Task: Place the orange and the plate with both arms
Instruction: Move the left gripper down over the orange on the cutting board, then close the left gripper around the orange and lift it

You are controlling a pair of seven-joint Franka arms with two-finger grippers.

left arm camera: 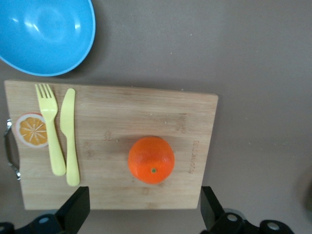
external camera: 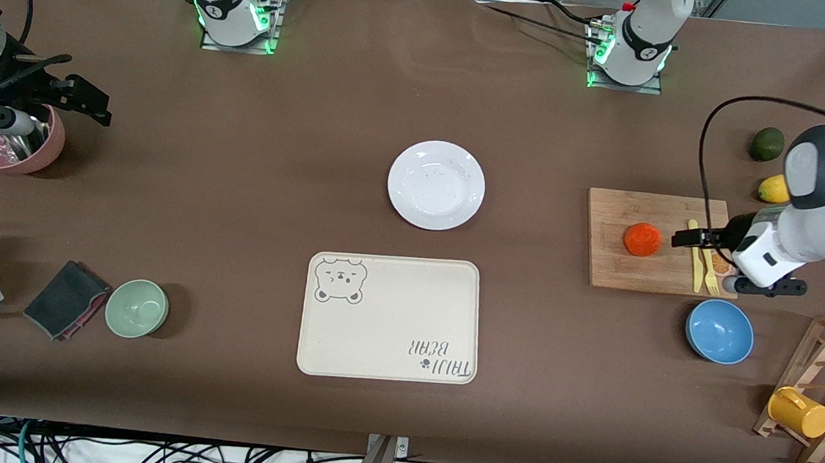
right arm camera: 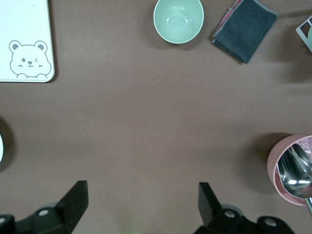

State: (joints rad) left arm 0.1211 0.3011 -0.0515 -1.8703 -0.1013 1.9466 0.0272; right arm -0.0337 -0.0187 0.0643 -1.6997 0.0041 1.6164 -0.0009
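The orange (external camera: 642, 239) lies on a wooden cutting board (external camera: 616, 266) toward the left arm's end of the table. It also shows in the left wrist view (left arm camera: 151, 160). The white plate (external camera: 436, 185) sits at the table's middle, farther from the front camera than the bear tray. My left gripper (external camera: 688, 238) is open and empty above the board, beside the orange and apart from it (left arm camera: 144, 202). My right gripper (external camera: 91, 102) is open and empty over bare table by the pink bowl (right arm camera: 142, 195).
A cream bear tray (external camera: 389, 318) lies nearer the camera than the plate. A yellow fork and knife (external camera: 704, 262) lie on the board. A blue bowl (external camera: 719, 331), lemon (external camera: 774, 188), green fruit (external camera: 767, 144), mug rack (external camera: 824, 382), pink bowl (external camera: 14, 145), green bowl (external camera: 137, 308) and grey cloth (external camera: 65, 298) stand around.
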